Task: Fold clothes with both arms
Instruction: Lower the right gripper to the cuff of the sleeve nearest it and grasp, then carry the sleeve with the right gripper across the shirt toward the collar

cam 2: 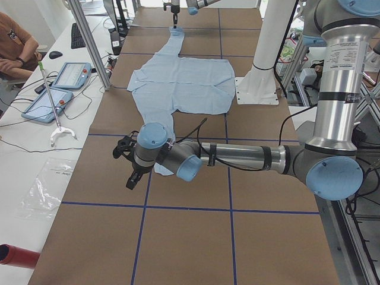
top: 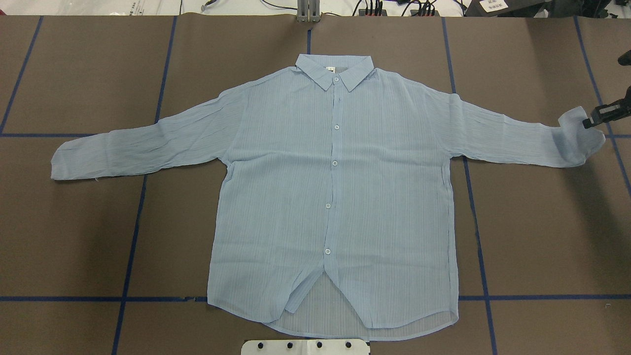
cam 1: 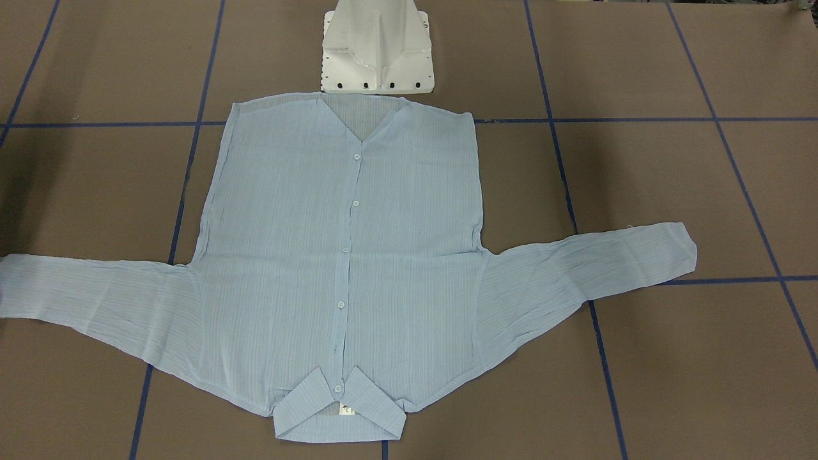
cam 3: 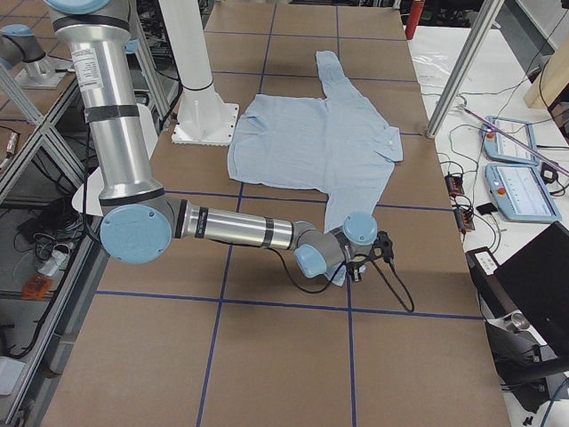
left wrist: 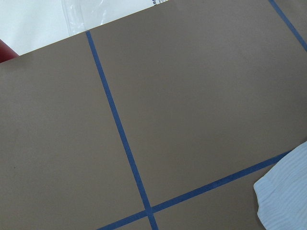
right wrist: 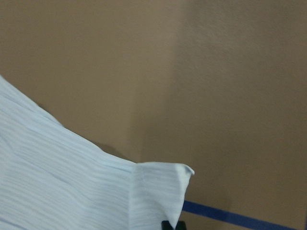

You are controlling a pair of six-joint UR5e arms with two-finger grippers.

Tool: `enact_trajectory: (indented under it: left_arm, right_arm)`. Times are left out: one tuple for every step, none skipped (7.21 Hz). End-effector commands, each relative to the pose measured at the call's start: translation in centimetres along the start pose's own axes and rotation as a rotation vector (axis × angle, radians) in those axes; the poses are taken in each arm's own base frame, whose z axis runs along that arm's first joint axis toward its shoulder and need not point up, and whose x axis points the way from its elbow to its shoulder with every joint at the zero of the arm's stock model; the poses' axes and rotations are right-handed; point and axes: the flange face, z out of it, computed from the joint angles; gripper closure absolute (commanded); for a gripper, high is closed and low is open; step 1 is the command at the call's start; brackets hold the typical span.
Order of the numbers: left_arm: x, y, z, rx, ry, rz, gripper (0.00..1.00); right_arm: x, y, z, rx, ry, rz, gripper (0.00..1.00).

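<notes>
The clothes are one light-blue striped button-up shirt, lying flat and buttoned on the brown table with its collar at the far side and both sleeves spread out. At the table's right edge my right gripper is shut on the cuff of that side's sleeve, whose corner is raised and curled; the right wrist view shows the pinched cuff. My left gripper hangs near the other sleeve's end, fingers pointing down; I cannot tell whether it is open. The left wrist view catches only the cuff's edge.
The white pedestal base stands just behind the shirt's hem. Blue tape lines grid the table. Beside the left end, a side table carries tablets with a seated person behind; a red cylinder lies nearby.
</notes>
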Motion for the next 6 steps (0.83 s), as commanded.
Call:
enact_trajectory:
  left_arm:
    - [-0.3,0.3,0.3,-0.007,0.0,-0.004,0.0]
    - [-0.9,0.7,0.9,-0.022,0.001,-0.012,0.01]
    - [-1.3,1.1,1.4,-0.03,0.0,-0.019,0.01]
    - [-1.4,1.3,1.5,-0.031,0.0,-0.02,0.01]
    - [-1.8,1.9,1.9,-0.042,0.0,-0.029,0.0]
    - [-2.3,2.3,2.2,-0.049,-0.001,-0.037,0.01]
  right_arm:
    - [-8.5,-4.1,-4.8,0.057,-0.141,0.04,1.0]
    - [-14.2,-5.4,-6.7,0.075,-0.193,0.094,1.0]
    - [-22.1,-7.3,-7.6,0.071,-0.255,0.154,1.0]
    - [-29.5,-9.9,-7.2,0.065,-0.298,0.176,1.0]
    - [-35.1,-11.0,-6.4,0.09,-0.31,0.132,1.0]
    - [-40.8,-12.4,-7.0,0.115,-0.337,0.085,1.0]
